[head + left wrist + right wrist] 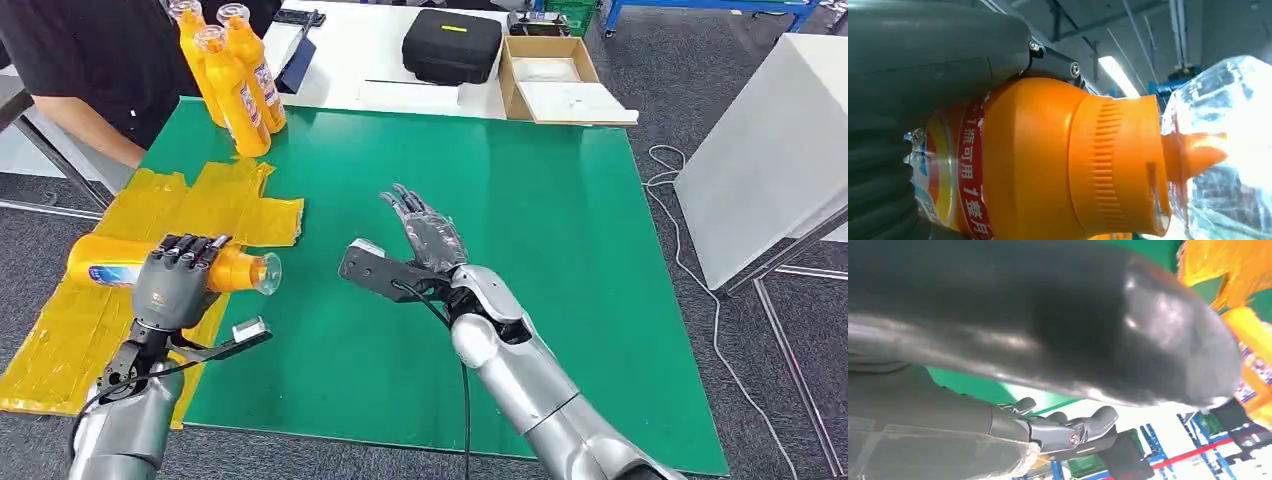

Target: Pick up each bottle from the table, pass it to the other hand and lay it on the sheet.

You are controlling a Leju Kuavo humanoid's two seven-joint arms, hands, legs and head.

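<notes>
My left hand grips an orange bottle that lies sideways over the yellow sheet, its clear cap pointing right. The left wrist view shows that bottle close up, with the hand wrapped over it. My right hand hovers open over the green mat, fingers spread, holding nothing. In the right wrist view the right hand is a dark blur. Three more orange bottles stand upright at the mat's far left corner.
A person in black stands at the far left beside the upright bottles. A black case and an open cardboard box sit on the white table behind the mat. A white table stands to the right.
</notes>
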